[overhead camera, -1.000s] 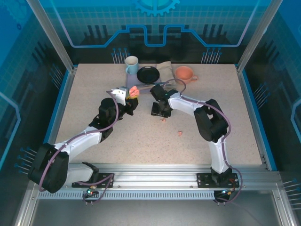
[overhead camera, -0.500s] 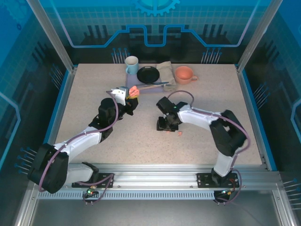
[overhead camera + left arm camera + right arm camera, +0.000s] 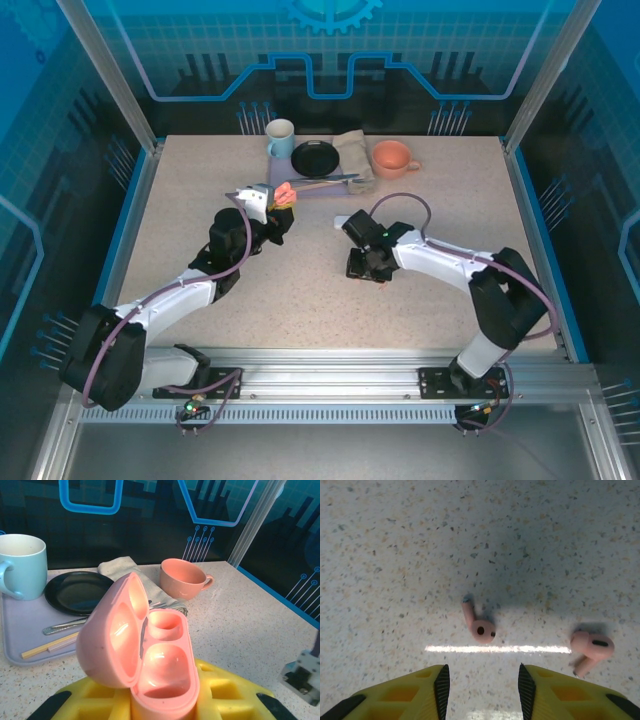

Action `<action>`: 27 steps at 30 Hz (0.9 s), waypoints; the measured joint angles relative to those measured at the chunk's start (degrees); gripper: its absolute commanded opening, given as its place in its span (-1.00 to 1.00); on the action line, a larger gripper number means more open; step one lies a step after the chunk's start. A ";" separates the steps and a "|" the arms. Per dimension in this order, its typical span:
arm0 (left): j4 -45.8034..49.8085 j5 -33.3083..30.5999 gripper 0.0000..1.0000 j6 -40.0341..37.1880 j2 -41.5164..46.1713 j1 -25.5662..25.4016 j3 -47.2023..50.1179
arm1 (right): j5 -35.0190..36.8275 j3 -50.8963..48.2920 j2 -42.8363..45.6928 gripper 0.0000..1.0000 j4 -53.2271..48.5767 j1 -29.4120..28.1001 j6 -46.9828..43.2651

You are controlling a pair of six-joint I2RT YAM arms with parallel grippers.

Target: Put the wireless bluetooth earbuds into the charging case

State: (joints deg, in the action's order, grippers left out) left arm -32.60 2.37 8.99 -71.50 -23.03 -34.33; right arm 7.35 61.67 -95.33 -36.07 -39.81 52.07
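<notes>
The pink charging case [image 3: 160,665] stands upright with its lid swung open to the left and both wells empty. My left gripper [image 3: 161,707] is shut on its lower body, and its yellow fingers [image 3: 227,695] flank the case. In the top view the case [image 3: 285,193] is held above the table left of centre. My right gripper [image 3: 481,690] hangs open just over the table, jaws pointing down. A salmon-pink earbud [image 3: 479,626] lies flat just ahead of the gap between the fingers. A second pink earbud [image 3: 591,648] lies to its right. In the top view the right gripper [image 3: 368,267] is right of centre.
At the back of the table a lilac tray [image 3: 20,640] carries a light blue mug [image 3: 280,137], a black plate [image 3: 316,157] and cutlery [image 3: 62,626]. A folded cloth [image 3: 352,150] and a salmon mug [image 3: 392,157] sit to its right.
My right arm has swung toward the near right and now hovers over the two pink earbuds. The left arm and the case have stayed put.
</notes>
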 measured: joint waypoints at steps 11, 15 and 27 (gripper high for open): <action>0.00 0.00 -1.00 0.00 0.00 0.00 0.00 | -0.76 2.21 -7.15 -0.16 2.19 -0.09 -0.63; 0.00 -0.02 -1.00 -0.02 0.02 0.00 0.00 | -3.89 2.05 -7.06 -0.15 5.44 -1.14 -0.63; 0.46 -0.02 -1.00 -0.07 0.70 0.00 0.00 | -1.11 4.50 -1.60 -0.24 4.04 -3.58 -6.16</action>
State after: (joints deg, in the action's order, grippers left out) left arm -32.14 2.35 8.93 -70.81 -23.03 -34.33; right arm 6.24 66.17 -96.92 -32.03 -43.40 45.91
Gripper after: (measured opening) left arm 0.243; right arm 0.387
